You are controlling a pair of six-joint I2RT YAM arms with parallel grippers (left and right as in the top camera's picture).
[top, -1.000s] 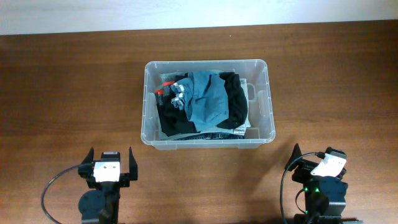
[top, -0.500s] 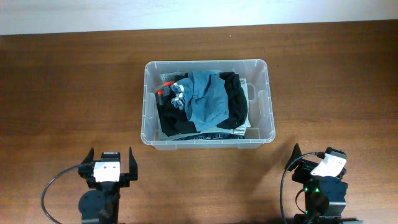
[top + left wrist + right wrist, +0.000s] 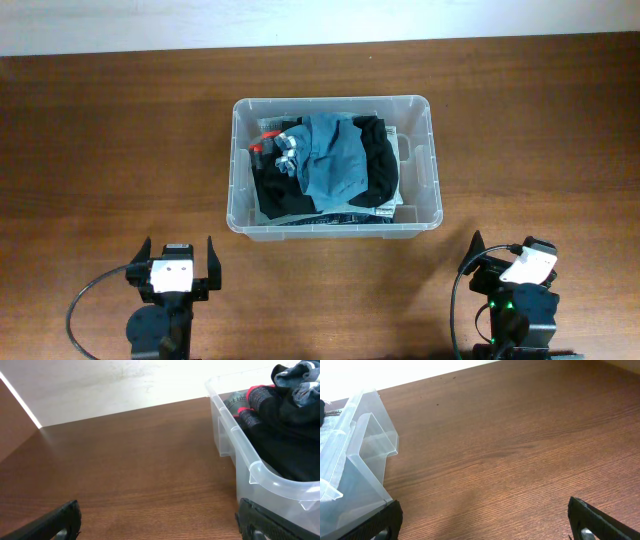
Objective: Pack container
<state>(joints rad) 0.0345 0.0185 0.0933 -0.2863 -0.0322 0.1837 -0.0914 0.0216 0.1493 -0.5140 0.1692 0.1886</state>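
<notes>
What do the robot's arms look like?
Both are black. The left pincer has two dark fingers with a white block behind them, and a black cable loops off its side. The right pincer also carries a white block, with a green light glowing below it.

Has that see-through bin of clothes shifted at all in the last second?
No. In the overhead view the bin sits at the same spot on the table, equally near its far edge, with the clothes inside lying unchanged.
</notes>
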